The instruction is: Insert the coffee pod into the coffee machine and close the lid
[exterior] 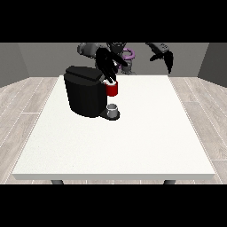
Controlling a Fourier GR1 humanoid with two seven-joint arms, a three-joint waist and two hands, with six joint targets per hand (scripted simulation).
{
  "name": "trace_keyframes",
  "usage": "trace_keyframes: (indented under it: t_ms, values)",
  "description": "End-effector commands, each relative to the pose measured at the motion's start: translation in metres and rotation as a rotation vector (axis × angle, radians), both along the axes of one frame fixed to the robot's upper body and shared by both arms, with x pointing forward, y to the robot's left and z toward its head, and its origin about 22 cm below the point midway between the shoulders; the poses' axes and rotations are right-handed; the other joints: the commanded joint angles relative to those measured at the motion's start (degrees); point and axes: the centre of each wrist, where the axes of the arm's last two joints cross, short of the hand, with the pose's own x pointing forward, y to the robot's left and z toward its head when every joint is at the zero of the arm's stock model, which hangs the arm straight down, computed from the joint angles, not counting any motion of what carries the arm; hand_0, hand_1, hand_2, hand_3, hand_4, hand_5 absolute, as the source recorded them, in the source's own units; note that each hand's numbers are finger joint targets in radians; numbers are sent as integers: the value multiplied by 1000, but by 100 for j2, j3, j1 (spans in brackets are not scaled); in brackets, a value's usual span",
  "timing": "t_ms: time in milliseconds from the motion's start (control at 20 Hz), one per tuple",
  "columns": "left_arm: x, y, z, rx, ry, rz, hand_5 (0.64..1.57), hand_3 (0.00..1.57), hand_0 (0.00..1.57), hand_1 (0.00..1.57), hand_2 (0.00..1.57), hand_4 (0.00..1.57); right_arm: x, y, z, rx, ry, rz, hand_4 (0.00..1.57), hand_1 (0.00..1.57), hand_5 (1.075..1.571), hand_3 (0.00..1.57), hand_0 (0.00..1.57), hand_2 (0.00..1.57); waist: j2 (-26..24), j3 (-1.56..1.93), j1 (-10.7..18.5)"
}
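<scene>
While you read the scene outward from the table's (133, 146) near edge, take the coffee machine (85, 91) as your landmark. Nearest to you, at the machine's foot on its right side, a small grey cup (113, 109) stands on the drip base. Directly above that cup sits the red pod holder (112, 89), projecting from the machine's right face, and this is where the move is decided. The hand at the view's left (106, 65) hangs over the holder from above and slightly behind, fingers reaching down to its rim (they look spread and fairly straight, though the tips merge with the dark body, so you cannot tell whether they pinch anything). A pale speck at the holder's mouth may be the coffee pod (111, 82); judge it as at or in the opening, not confirmed seated. The lid (84, 73) lies along the machine's top, its long axis running left to right, and whether it is raised or down is hard to read.

Farther back and well to the machine's right, the hand at the view's right (167, 59) hangs in the air, fingers drooping, relaxed and holding nothing. The first hand is plainly the nearer for both steps.
</scene>
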Motion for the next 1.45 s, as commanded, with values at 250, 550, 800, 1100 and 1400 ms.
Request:
trace_keyframes:
  t_ms: [250,550,800,1100,1400]
  values:
    - [11,-25,23,0,-71,-104,1571,0,0,0,0,312,-16,48,55,-2,-281,214,0,0,1571,0,0,0,465,-246,1028]
    - [18,-42,51,30,-118,-148,1571,0,0,0,0,349,-14,55,59,38,-358,265,53,0,1571,0,0,0,771,-255,1128]
    - [10,-53,58,41,-161,-164,1571,0,0,0,0,248,0,65,61,59,-417,308,0,0,1571,0,0,0,865,-261,1030]
    - [-1,-40,20,5,-27,-103,1571,0,0,0,0,266,-2,113,21,84,-403,452,0,0,1571,0,0,0,223,-263,589]
    - [-18,11,-21,-15,104,22,1571,0,0,0,0,266,-22,153,-63,164,-329,593,259,0,1571,0,0,0,-481,-261,-184]
